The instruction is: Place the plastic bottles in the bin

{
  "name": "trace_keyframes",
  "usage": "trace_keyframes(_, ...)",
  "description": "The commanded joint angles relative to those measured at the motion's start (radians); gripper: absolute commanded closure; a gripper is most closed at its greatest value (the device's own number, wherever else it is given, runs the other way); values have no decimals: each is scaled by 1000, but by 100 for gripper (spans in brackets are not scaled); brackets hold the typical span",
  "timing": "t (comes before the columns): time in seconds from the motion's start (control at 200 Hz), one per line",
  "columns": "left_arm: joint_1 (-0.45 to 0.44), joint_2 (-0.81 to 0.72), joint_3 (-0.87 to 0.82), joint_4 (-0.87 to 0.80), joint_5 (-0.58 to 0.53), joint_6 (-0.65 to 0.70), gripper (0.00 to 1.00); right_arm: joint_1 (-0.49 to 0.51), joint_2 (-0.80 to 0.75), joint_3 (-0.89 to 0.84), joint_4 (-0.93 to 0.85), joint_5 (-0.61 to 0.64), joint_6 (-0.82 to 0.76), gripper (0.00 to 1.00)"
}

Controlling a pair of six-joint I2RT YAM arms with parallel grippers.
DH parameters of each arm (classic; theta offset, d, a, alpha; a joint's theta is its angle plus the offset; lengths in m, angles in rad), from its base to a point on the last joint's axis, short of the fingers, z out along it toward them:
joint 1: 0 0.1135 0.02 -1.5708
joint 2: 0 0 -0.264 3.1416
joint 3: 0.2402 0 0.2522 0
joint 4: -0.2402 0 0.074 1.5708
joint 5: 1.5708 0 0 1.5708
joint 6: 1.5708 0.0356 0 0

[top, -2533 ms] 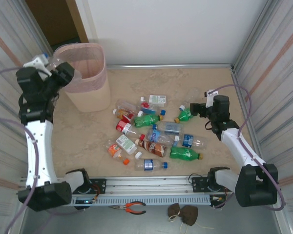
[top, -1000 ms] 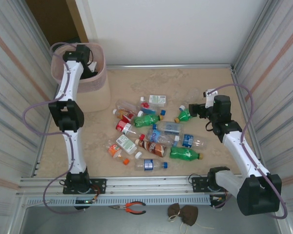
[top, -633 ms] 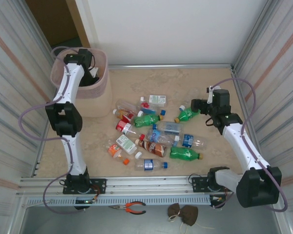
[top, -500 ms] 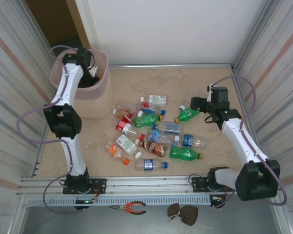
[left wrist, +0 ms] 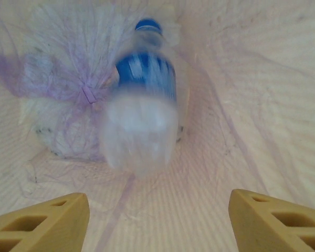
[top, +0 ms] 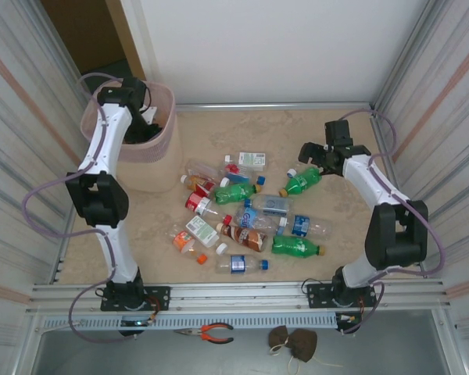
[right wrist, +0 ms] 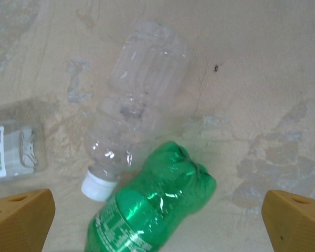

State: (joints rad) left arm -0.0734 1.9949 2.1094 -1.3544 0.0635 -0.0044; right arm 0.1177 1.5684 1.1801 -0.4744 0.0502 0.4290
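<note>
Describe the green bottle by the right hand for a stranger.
Start at the bottle pile. At its far right corner, by the right hand, lies the green bottle. It lies against a clear white-capped bottle.

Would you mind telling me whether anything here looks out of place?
Yes: orange-handled pliers and a small brown bundle lie on the near side of the arms' mounting rail, off the tabletop, apart from the plastic bottles scattered on it.
</note>
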Motion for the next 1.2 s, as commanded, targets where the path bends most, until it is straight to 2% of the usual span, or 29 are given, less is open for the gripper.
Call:
trace_keyframes(0.0, 2, -76, 1, 4, 52, -6, 29, -11, 64, 79, -38, -12, 50, 1)
trace_keyframes(0.165, 7, -139, 5, 34, 57, 2, 29, -31, 169, 176, -59, -12, 93, 4)
trace_keyframes(0.291, 4, -196, 0, 65, 1, -6, 32, -35, 263, 263, -95, -13, 114, 5)
trace_keyframes(0.431, 4, -293, -68, 156, 8, -10, 32, -34, 365, 351, -124, -22, 159, 6)
trace_keyframes(0.716, 5, -519, -232, 389, 76, -4, 33, -35, 531, 473, -124, -58, 219, 7)
trace_keyframes(0.787, 6, -554, -254, 407, 97, -4, 29, -36, 563, 493, -126, -56, 223, 8)
trace_keyframes(0.897, 26, -578, -264, 405, 208, 2, 26, -38, 609, 528, -128, -63, 223, 9)
trace_keyframes(1.197, 26, -681, -373, 487, 252, 38, 22, -52, 668, 566, -121, -83, 233, 19)
